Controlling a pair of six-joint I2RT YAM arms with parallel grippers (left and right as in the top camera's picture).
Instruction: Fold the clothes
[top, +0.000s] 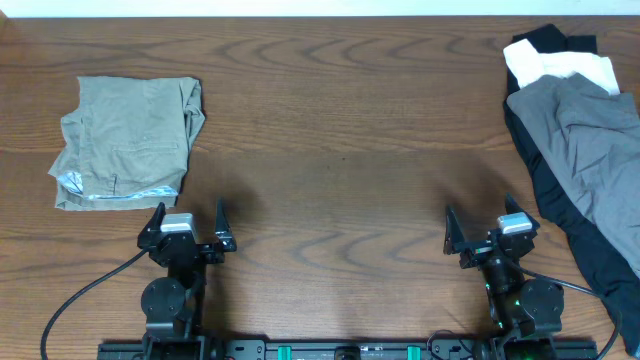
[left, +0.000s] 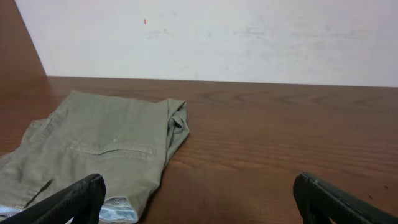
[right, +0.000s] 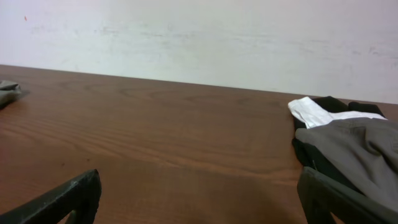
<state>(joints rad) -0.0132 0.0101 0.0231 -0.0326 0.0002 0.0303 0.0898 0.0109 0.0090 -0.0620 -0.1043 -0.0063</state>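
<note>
wooden surface is seen throughout. grey shorts are heaped at the right edge, upon a black garment and a white garment. left pincer and right pincer are held wide, empty.

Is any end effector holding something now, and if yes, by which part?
Nothing is held: the left end effector and the right end effector are both open and empty.

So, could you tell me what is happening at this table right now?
Nothing is being handled at the moment. Both arms rest near their bases, the left gripper and right gripper open and empty. The grey shorts lie crumpled in a heap with a black garment and a white garment at the right; the khaki shorts lie folded at the left.
</note>
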